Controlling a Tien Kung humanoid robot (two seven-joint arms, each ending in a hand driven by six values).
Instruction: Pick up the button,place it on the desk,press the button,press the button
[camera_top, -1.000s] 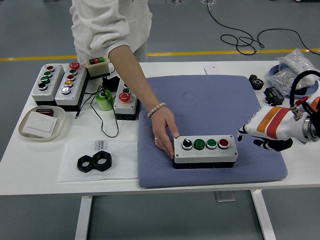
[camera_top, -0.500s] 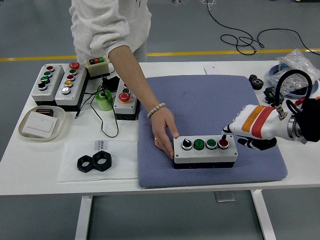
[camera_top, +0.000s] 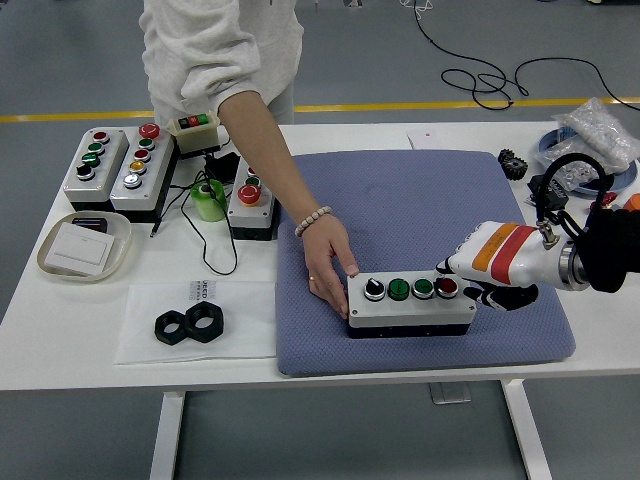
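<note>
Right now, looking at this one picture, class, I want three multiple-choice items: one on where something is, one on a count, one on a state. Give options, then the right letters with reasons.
1. Where does the button box lie?
A. on the blue mat
B. on the bare white table
C. in the tray at the left

2. How many controls show on top of that box?
A. two
B. four
C. six

3. What is the person's hand doing?
A. lifting the box
B. resting against the box's left end
C. pressing the red button

Answers:
1 A: the mat surrounds the box on all sides.
2 B: a black knob, two green buttons and a red one.
3 B: it lies flat at the left end, while the robot's right hand is at the red button.
</note>
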